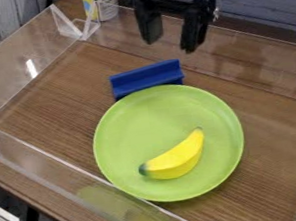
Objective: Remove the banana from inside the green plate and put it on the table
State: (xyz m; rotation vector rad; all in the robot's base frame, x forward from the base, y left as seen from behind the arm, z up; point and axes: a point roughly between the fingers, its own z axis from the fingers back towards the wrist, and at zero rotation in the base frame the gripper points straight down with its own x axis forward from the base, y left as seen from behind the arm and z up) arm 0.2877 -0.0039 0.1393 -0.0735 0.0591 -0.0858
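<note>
The yellow banana point(176, 156) with a dark green tip lies inside the green plate point(129, 125), toward its front. The plate rests on the brown wood-grain table point(263, 94). My black gripper point(170, 31) hangs open above the far side of the table, behind the plate and well apart from the banana. Nothing is between its fingers.
A blue rectangular block point(147, 78) lies just behind the plate, below the gripper. Clear acrylic walls point(25, 66) border the table on all sides. A white and yellow can point(96, 2) stands beyond the back wall.
</note>
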